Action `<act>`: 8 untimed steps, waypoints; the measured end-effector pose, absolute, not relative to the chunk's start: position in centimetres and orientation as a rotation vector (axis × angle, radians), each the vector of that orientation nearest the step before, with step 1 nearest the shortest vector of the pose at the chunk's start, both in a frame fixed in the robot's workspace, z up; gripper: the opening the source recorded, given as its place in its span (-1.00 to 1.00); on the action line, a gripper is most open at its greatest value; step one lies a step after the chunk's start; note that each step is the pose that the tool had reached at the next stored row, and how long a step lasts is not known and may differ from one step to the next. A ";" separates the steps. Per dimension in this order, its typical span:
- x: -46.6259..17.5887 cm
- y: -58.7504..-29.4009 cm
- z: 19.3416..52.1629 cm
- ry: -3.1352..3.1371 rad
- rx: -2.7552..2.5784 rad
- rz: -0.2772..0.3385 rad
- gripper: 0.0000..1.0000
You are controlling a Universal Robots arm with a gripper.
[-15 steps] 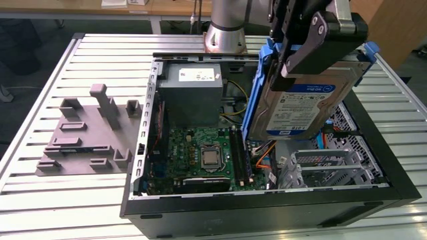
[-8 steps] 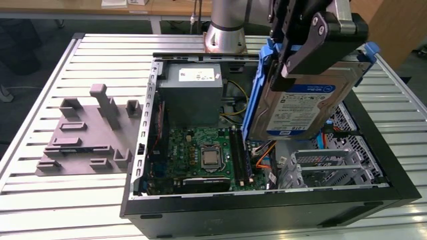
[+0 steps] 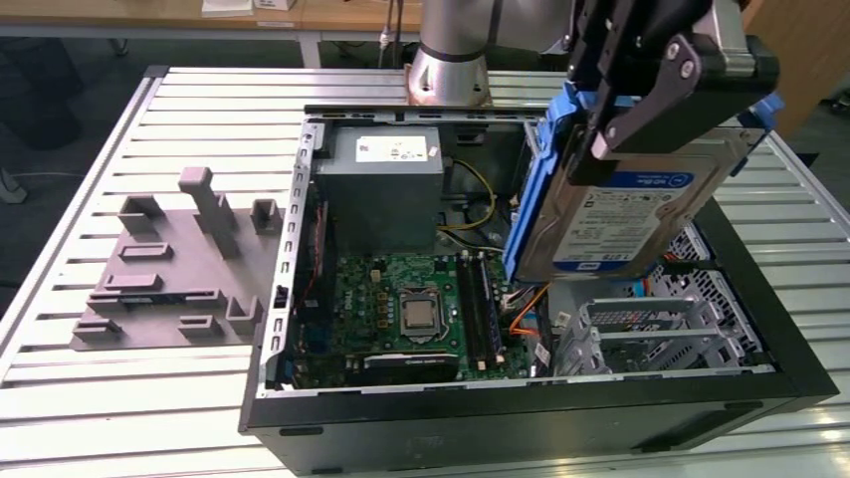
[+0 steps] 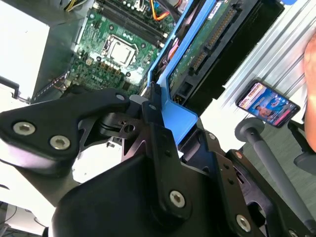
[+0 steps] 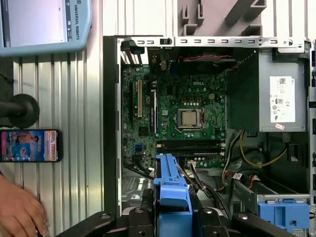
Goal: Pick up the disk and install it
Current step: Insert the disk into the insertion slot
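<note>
Aloft over the open computer case (image 3: 531, 423), the disk (image 3: 624, 219) hangs steeply tilted, its white-and-blue label turned toward the exterior view and its blue carrier frame running along the edges. The hand (image 3: 635, 124) is clenched on the drive's upper end (both wrist views show black metal pinching the blue frame). The arm's silver base (image 3: 445, 70) stands at the far edge of the slatted desk (image 3: 133, 398). Below sit a green motherboard (image 3: 405, 309) and a grey power supply (image 3: 385, 189) with a white sticker. A lit phone (image 5: 30, 145) lies on the desk.
</note>
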State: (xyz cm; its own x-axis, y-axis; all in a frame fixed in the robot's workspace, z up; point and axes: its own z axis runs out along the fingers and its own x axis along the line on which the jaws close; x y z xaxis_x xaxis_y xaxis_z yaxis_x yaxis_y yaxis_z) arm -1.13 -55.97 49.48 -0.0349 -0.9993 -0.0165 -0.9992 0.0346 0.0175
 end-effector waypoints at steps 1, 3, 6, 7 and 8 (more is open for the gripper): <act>-0.9 -56.0 49.4 -2.259 2.182 -0.038 -0.27; -0.8 -56.1 49.3 -2.259 2.182 -0.038 -0.27; -0.7 -56.7 49.1 -2.259 2.182 -0.038 -0.27; -0.6 -56.8 49.0 -2.259 2.182 -0.038 -0.27; -0.5 -56.9 48.9 -2.259 2.182 -0.038 -0.27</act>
